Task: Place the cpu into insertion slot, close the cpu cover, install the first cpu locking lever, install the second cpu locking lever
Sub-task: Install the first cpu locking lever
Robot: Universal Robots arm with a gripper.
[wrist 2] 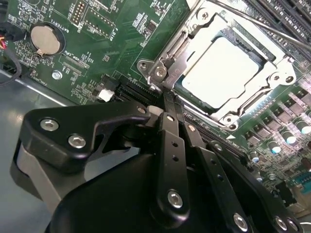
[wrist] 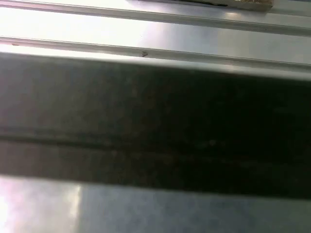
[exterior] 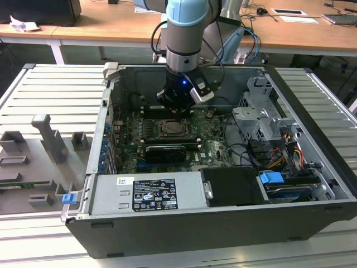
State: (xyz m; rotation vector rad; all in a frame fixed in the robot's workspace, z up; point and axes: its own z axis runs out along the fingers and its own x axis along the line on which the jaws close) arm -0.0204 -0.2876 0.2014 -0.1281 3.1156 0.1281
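The cpu (wrist 2: pixel 221 73), a flat square chip with a pale metal top, lies seated in the insertion slot (wrist 2: pixel 187 90) on the green motherboard (wrist 2: pixel 112 43). The cpu cover (wrist 2: pixel 272 80), a thin silvery frame with a square window, lies down flat around the chip, so the chip's top shows through the window. In the exterior view the slot (exterior: pixel 171 129) sits near the middle of the board inside an open computer case (exterior: pixel 312 167), which rests on a ribbed metal table (exterior: pixel 50 89).

The gripper (wrist 2: pixel 167 99) hangs just beside the slot, its tips at the hinged corner of the cover. Its two slim black fingers (wrist 2: pixel 172 145) stand pressed close together with no object between them. In the exterior view the gripper (exterior: pixel 177 106) points down into the case just behind the slot, under the arm's (exterior: pixel 187 28) pale blue joint.

A round coin battery (wrist 2: pixel 44 40) sits on the board well apart from the slot
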